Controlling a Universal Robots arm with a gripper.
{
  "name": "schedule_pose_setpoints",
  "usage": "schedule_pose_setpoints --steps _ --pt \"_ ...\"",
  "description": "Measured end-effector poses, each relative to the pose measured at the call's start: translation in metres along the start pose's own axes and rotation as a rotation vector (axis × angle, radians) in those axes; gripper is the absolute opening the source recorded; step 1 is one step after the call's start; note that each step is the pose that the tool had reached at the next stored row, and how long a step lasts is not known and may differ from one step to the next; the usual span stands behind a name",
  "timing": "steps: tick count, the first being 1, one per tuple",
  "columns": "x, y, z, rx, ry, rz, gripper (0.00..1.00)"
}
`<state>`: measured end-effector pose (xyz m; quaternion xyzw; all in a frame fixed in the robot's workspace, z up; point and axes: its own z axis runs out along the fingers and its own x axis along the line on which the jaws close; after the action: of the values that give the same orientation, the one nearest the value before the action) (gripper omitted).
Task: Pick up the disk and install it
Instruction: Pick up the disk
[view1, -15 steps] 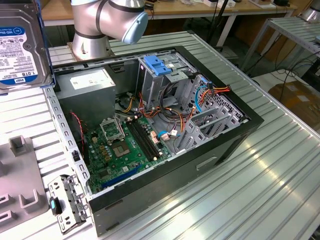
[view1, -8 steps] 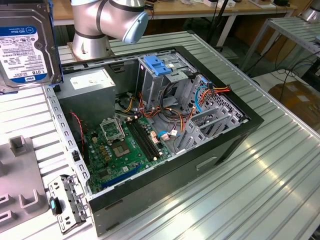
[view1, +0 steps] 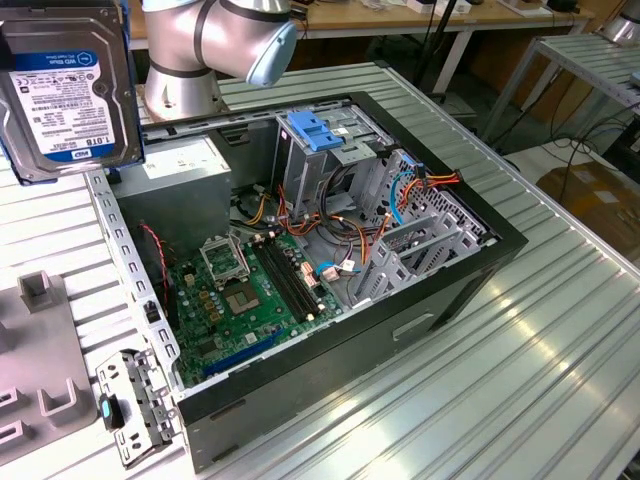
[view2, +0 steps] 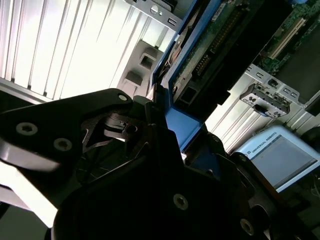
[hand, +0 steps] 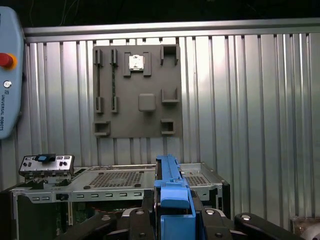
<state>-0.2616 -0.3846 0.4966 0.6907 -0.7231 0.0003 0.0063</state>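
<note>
Exterior view first: the disk (view1: 65, 85) sits in the upper left of the frame, label facing the camera, with a grey plate (view1: 35, 370) at lower left below it. Centre frame is the open computer case (view1: 440, 290) (motherboard (view1: 235, 300) exposed). In the first wrist view I see the claw (hand: 172, 202) closed snugly on the disk's blue edge, gripping it from both sides.
</note>
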Motion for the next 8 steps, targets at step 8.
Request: schedule_pose_setpoints --steps 8 --pt "-0.0002 -0.0176 -0.0002 -0.0002 0.0001 0.000 0.37"
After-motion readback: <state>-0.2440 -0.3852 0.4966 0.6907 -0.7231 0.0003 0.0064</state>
